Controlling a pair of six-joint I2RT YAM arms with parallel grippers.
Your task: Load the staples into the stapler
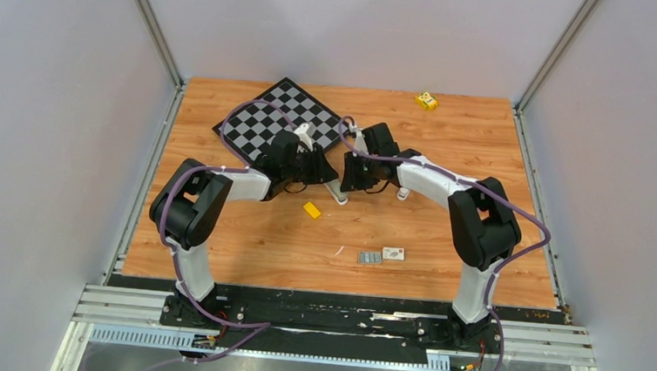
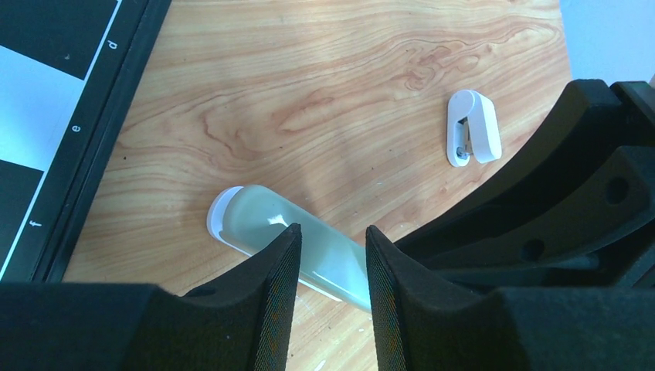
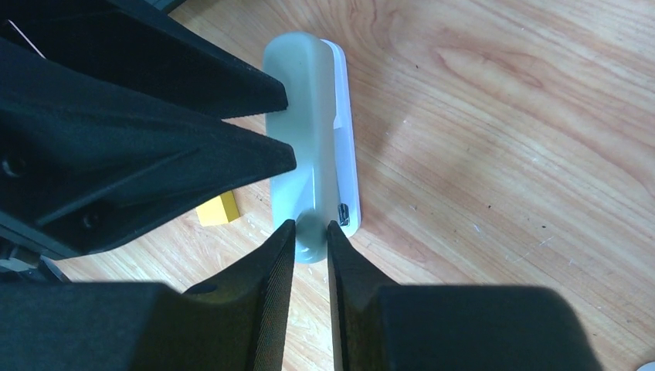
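Small grey-olive, round-topped stapler [image 3: 309, 139] lies mid-way across the wooden table [image 1: 479, 231] between both arms: left gripper [image 2: 330, 229] jaws apart, astride its body slantwise; right gripper [image 3: 309, 225] jaws narrowly flanking one end, clamping unconfirmed.

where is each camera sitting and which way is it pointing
top: fixed above and behind, facing down over the table; left arm and right arm show.
left wrist: on the left arm, facing down past the left tool at the stapler; its fingers show.
right wrist: on the right arm, facing down past the right tool at the stapler's end; its fingers plus the left tool show.
shared: both wrist views frame the stapler.
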